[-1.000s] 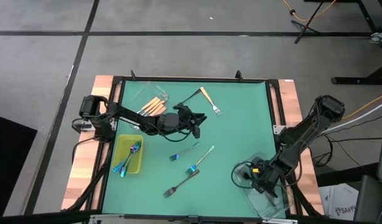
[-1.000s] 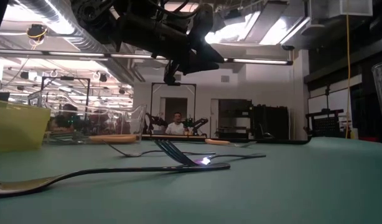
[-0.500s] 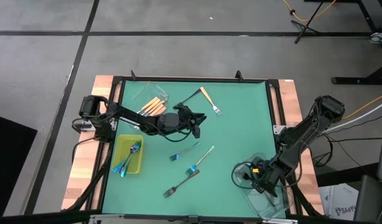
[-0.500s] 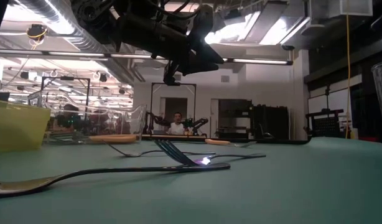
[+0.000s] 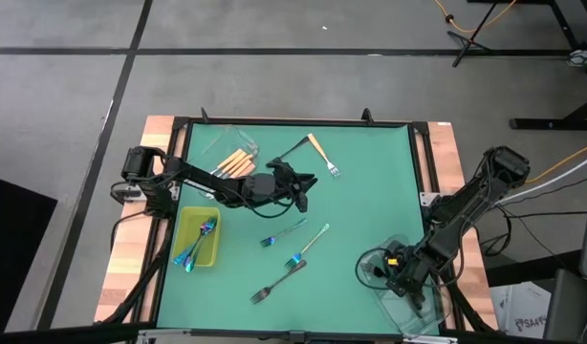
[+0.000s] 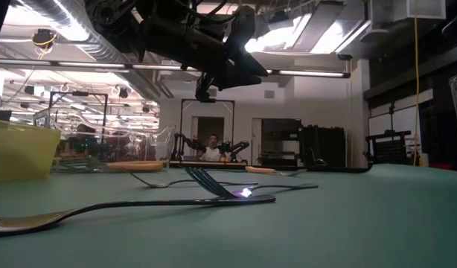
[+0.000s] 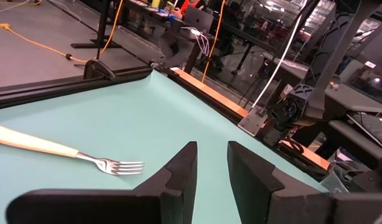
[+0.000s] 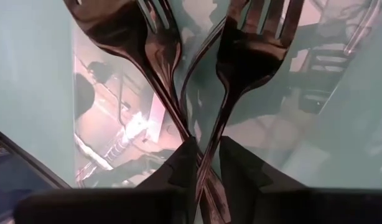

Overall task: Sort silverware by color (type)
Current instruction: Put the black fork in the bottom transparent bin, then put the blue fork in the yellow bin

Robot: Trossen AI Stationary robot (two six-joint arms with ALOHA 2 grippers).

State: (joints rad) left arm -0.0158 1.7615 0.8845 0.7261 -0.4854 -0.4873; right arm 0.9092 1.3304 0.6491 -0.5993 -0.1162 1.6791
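Observation:
My right gripper (image 5: pixel 399 273) points down into a clear tub (image 5: pixel 415 304) at the table's near right corner. In the tub lie at least three dark forks (image 8: pixel 155 43), crossed, their handles (image 8: pixel 204 163) running between my slightly parted fingers. My left gripper (image 5: pixel 300 189) hovers open over the table's middle with nothing in it. Just beyond it an orange-handled fork (image 7: pixel 66 154) and a dark fork (image 5: pixel 292 149) lie flat. Two iridescent forks (image 5: pixel 283 231) and another dark fork (image 5: pixel 272 286) lie nearer the front edge. My right gripper has a dark fork's handle (image 8: pixel 206 186) between its fingers, which come from above and point down into the tub. A narrow gap shows beside the handle, and I cannot tell whether a finger touches it. The fork lies on the tub's floor.
A yellow-green tray (image 5: pixel 213 250) with iridescent forks stands at the near left. A clear tub (image 5: pixel 238 145) with orange-handled forks stands at the far left. Open mat lies on the right half, between the loose forks and the table's right rail (image 5: pixel 424 162).

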